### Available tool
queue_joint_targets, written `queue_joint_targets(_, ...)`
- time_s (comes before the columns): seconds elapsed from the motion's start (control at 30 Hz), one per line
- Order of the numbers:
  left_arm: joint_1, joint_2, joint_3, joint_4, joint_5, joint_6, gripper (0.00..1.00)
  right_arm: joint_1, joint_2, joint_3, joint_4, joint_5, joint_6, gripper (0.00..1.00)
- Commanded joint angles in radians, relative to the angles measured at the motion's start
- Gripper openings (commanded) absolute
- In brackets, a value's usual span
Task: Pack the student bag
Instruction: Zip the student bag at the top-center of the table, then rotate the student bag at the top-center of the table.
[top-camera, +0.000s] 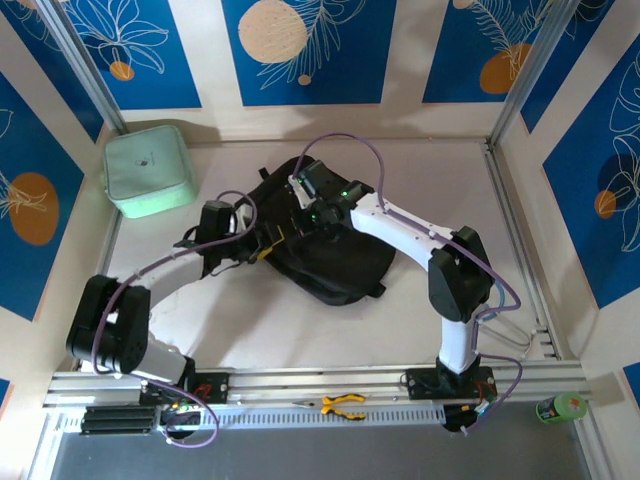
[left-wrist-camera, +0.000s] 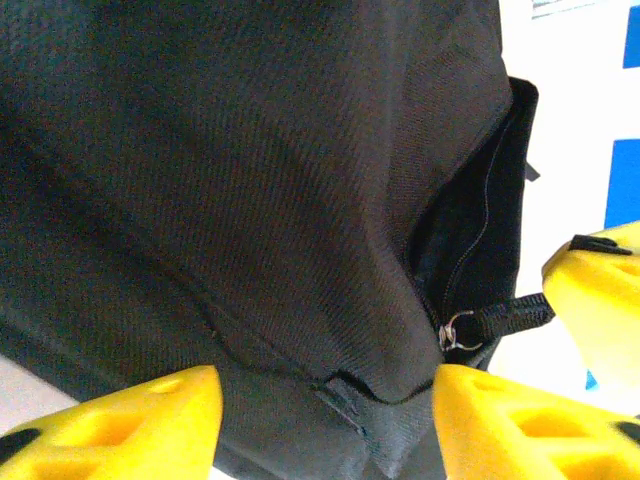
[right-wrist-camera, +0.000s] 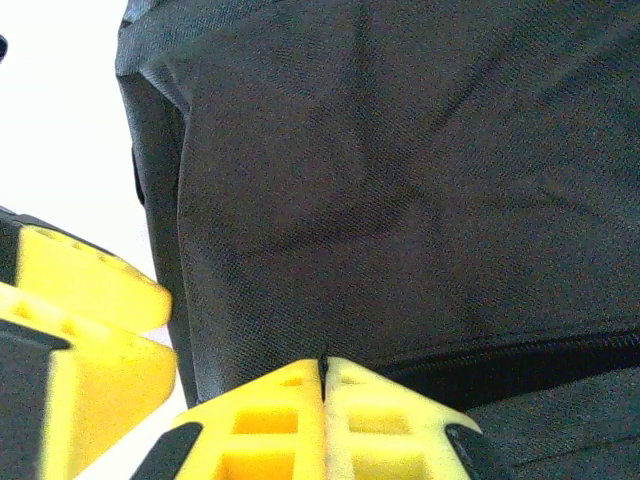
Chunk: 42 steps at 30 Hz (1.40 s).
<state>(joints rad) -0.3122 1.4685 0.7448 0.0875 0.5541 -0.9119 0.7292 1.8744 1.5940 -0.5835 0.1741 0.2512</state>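
The student bag (top-camera: 335, 265), black fabric, lies mid-table and looks lifted at its far left end. My right gripper (top-camera: 305, 215) is over that end. In the right wrist view it (right-wrist-camera: 322, 362) is shut, with a thin dark sliver of the bag (right-wrist-camera: 400, 180) pinched at its tips. My left gripper (top-camera: 245, 245) is at the bag's left side. Its yellow fingers (left-wrist-camera: 130, 420) stand apart on either side of a fold of the bag (left-wrist-camera: 250, 180). A zip pull (left-wrist-camera: 460, 330) hangs by a partly open zip slit (left-wrist-camera: 470, 240).
A mint-green boxy case (top-camera: 148, 172) sits at the back left corner. Yellow-handled pliers (top-camera: 343, 404) lie on the front rail and a green roll (top-camera: 560, 407) lies at the front right. Walls enclose the table on three sides.
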Motion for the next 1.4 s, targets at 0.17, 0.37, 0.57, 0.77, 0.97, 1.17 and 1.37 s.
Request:
queue_joint_targets(0.17,-0.028,0.060,0.048,0.096,0.032,-0.093,0.48,-0.012,-0.058,-0.018,0.037,-0.086,0.010,0.00)
queue_joint_targets(0.37,-0.037,0.064,0.048,0.146,0.052,-0.101,0.60,-0.007,-0.045,-0.014,0.022,-0.109,-0.007,0.00)
queue_joint_targets(0.57,-0.048,0.071,0.047,0.096,0.012,-0.086,0.51,-0.007,-0.047,-0.016,0.025,-0.113,-0.003,0.00)
queue_joint_targets(0.77,-0.048,0.076,0.070,-0.017,-0.054,-0.026,0.18,-0.019,-0.062,-0.031,0.033,-0.030,0.040,0.00)
queue_joint_targets(0.97,-0.048,0.086,0.038,-0.010,-0.038,-0.006,0.00,-0.089,-0.063,-0.036,-0.003,0.120,0.178,0.00)
queue_joint_targets(1.17,-0.048,0.089,0.032,-0.034,-0.035,0.031,0.00,-0.172,-0.036,-0.005,-0.021,0.261,0.281,0.00)
queue_joint_targets(1.37,-0.048,0.084,0.033,-0.042,-0.032,0.048,0.00,-0.247,0.038,0.068,-0.090,0.377,0.353,0.00)
